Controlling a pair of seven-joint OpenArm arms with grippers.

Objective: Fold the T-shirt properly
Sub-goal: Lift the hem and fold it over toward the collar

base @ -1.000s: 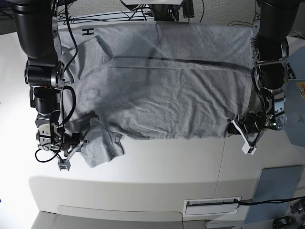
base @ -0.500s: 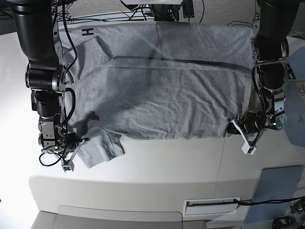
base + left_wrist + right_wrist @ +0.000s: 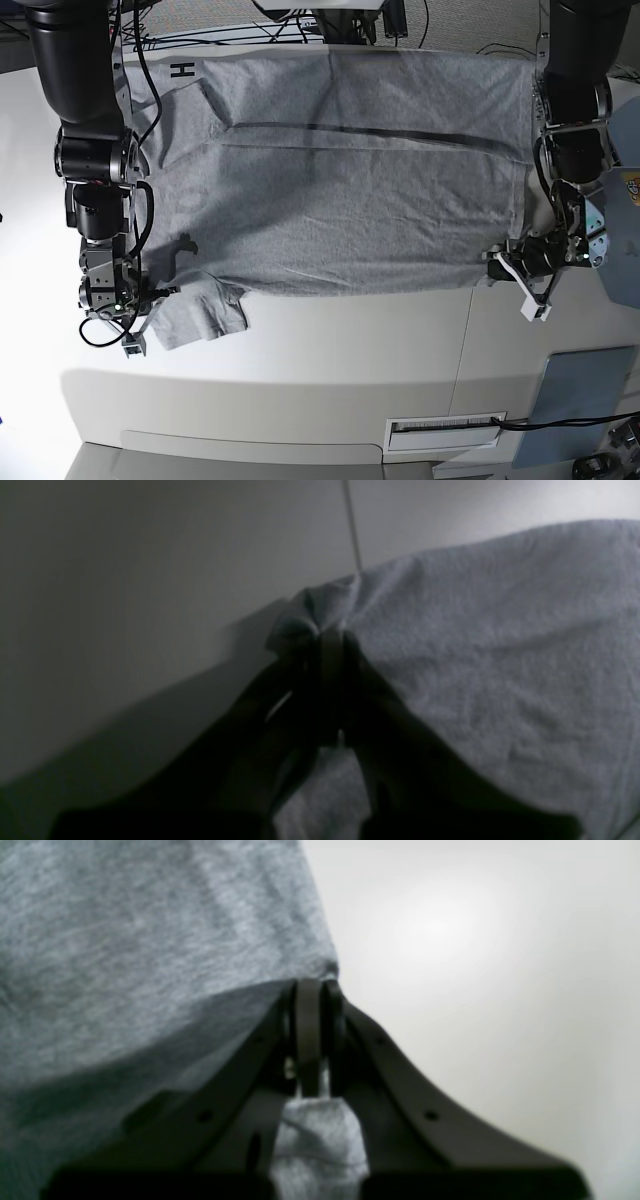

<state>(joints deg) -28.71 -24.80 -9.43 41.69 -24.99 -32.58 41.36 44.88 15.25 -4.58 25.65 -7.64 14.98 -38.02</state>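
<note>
T-shirt [image 3: 340, 170] lies spread flat across the white table [image 3: 330, 350], grey, lightly wrinkled, reaching from one arm to the other in the base view. A dark crease line runs sideways across its upper part, and a small black letter print [image 3: 182, 68] sits at the far corner on that view's left. One sleeve [image 3: 200, 315] sticks out past the near edge, low on that view's left, rumpled. Right gripper [image 3: 150, 300] is at that sleeve: jaws clamped together on the cloth edge, and the right wrist view shows the two fingers [image 3: 310, 1010] pressed tight with grey fabric pinched at the tip and more bunched behind them. Left gripper [image 3: 497, 265] is at the near corner on the base view's right, jaws likewise clenched on the shirt; the left wrist view, dim and shadowed, shows a small fold of cloth gathered up at the fingertips [image 3: 330, 645], the rest of the shirt sloping away from them. A thin seam in the table [image 3: 351, 525] runs up behind that corner. Both arms hang low over the table, one at each end of the shirt's near edge. A grey panel [image 3: 585, 390] lies on the table near the corner, apart from the shirt.
</note>
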